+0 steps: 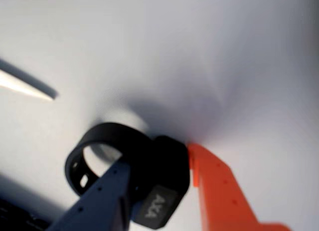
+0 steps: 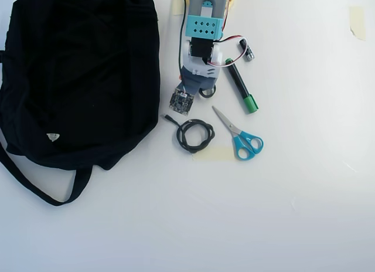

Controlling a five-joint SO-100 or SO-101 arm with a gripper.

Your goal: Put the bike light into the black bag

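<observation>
In the wrist view the bike light (image 1: 164,173), a small black rubbery lump marked AXA with a looped strap ring, sits between my blue finger (image 1: 107,196) and orange finger (image 1: 219,186). Both fingers press against its body, so my gripper (image 1: 158,156) is shut on it, just over the white table. In the overhead view my gripper (image 2: 205,89) is near the top centre, and only the strap ring of the bike light (image 2: 208,94) peeks out beneath it. The black bag (image 2: 82,78), with a white tag (image 2: 53,136) and long strap (image 2: 35,190), lies to the left, apart from the gripper.
In the overhead view a coiled black cable (image 2: 195,135) and blue-handled scissors (image 2: 240,137) lie just below the gripper. A green-capped marker (image 2: 240,87) and a small black-and-silver cylinder (image 2: 246,51) lie to its right. Tape pieces (image 2: 356,20) sit at the top right.
</observation>
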